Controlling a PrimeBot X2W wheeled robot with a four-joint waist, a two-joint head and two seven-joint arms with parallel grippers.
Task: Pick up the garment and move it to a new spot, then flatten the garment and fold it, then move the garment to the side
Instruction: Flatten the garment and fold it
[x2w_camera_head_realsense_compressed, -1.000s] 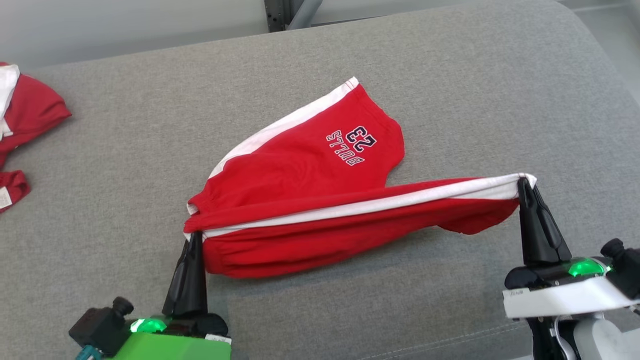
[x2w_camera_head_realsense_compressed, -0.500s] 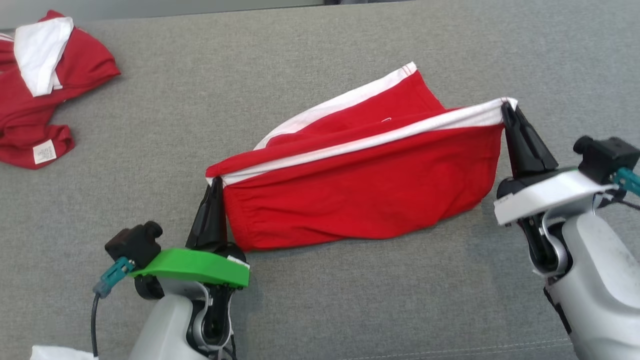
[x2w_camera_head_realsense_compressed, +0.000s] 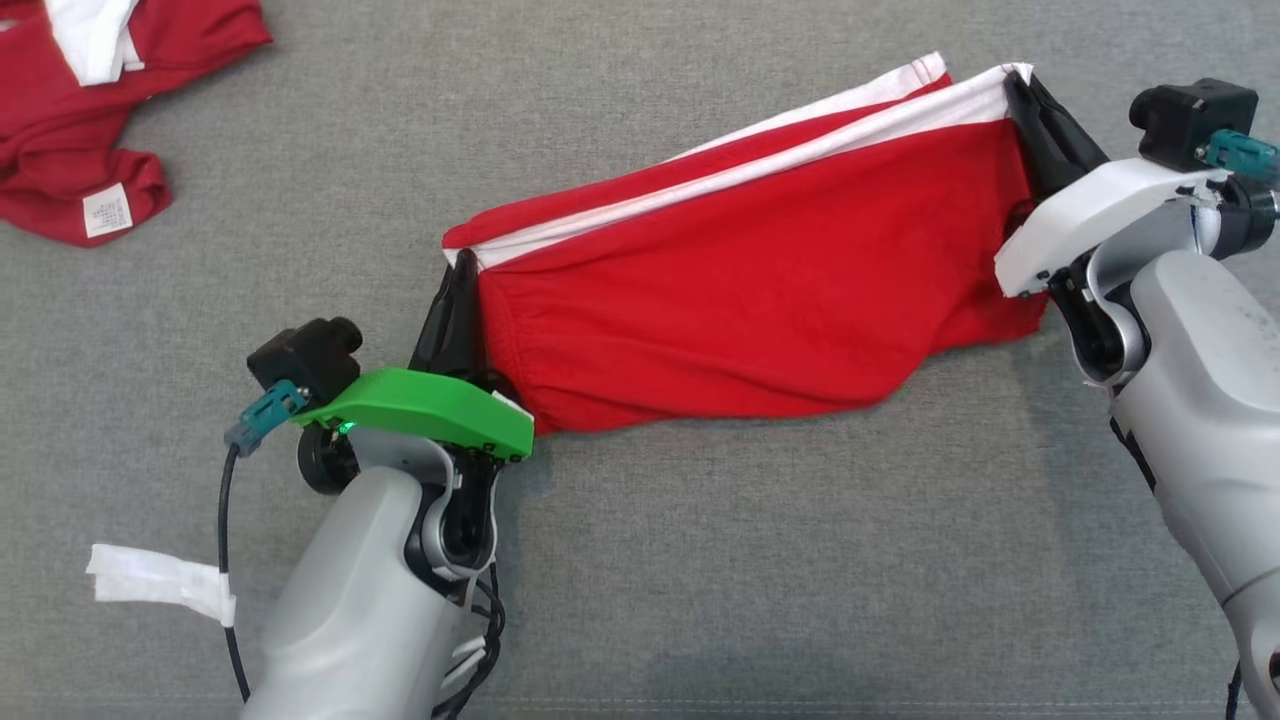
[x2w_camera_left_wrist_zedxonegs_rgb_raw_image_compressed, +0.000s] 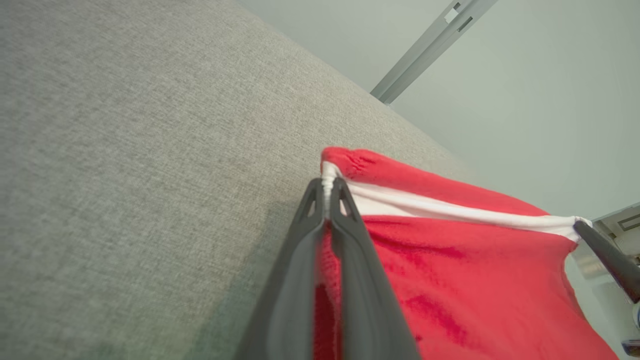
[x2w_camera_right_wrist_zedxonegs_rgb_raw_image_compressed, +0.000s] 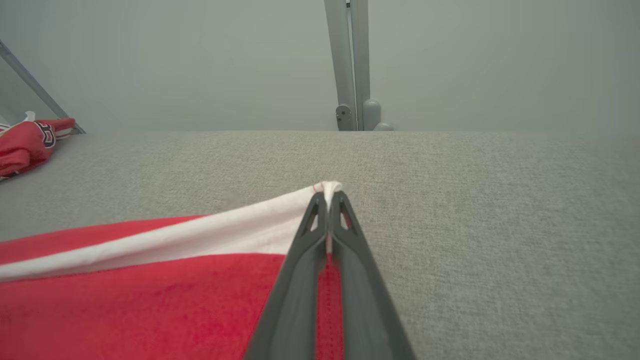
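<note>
The red garment, with its white side stripe, is hanging stretched between the two grippers over the middle of the grey cushion, and its lower edge seems to be resting on the fabric surface. The left gripper is pinching the gathered waistband corner at the near-left end, fingers pressed together on the white seam. The right gripper is pinching the stripe's hem corner at the far-right end in the same way. The cloth is looking light, soft and limp: it is bellying down between the holds, so it is likely following any pull easily but collapsing wherever it is unsupported. Seamed corners are probably offering the surest holds, since doubled cloth is less likely to slip out. Some crumpled red clothing is lying well apart at the far left.
</note>
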